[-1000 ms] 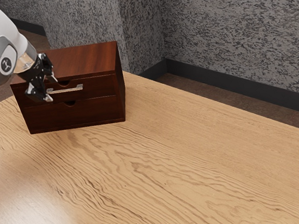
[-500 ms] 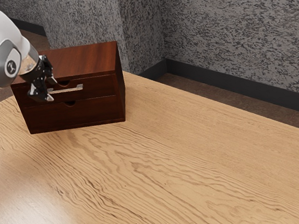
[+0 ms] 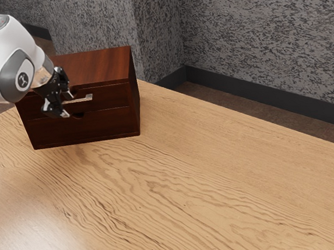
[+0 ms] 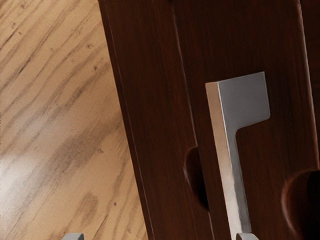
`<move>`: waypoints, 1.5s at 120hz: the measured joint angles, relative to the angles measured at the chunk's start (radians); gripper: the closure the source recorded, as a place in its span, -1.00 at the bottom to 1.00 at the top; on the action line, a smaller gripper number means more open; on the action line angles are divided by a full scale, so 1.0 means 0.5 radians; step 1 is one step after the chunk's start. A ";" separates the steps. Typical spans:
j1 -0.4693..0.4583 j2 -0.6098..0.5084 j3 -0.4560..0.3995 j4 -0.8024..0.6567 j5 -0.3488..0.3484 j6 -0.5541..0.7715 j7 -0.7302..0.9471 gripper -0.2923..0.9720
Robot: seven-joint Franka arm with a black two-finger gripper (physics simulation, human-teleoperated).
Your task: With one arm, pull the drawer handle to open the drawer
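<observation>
1. The gripper (image 3: 63,102) stands wide open and grips nothing. In the exterior view one finger sits above the bar of the handle (image 3: 78,98) and the other below it, at the bar's end nearer the arm.
2. In the wrist view two pale fingertips (image 4: 246,236) show at the edge. One lies right at the handle (image 4: 231,165); whether it touches cannot be told. The other is well apart from it, over bare table (image 4: 50,125).
3. The handle is a flat silver bar with a squared tab at its far end. It runs straight away from the fingers along the front of the drawer (image 3: 108,96).
4. The drawer is the upper of two in a small dark wooden cabinet (image 3: 96,66). Its front reads as level with the lower drawer (image 3: 97,125) under the fingers. It appears shut.
5. A rounded notch (image 4: 196,175) is cut into the wood beside the bar, just ahead of the fingers. A second one shows at the other side of the bar.
6. Behind the fingers, the white and grey arm (image 3: 11,64) comes in from the exterior view's left.
7. The cabinet rests on the light wood-grain table (image 3: 209,181), set at an angle near its far corner. Most of the tabletop lies in front of the cabinet and to its right in the exterior view.
8. A speckled grey wall (image 3: 268,34) stands behind the cabinet and table.
</observation>
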 joint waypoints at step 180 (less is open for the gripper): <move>0.067 0.229 -0.009 0.162 -0.059 0.022 -0.007 0.06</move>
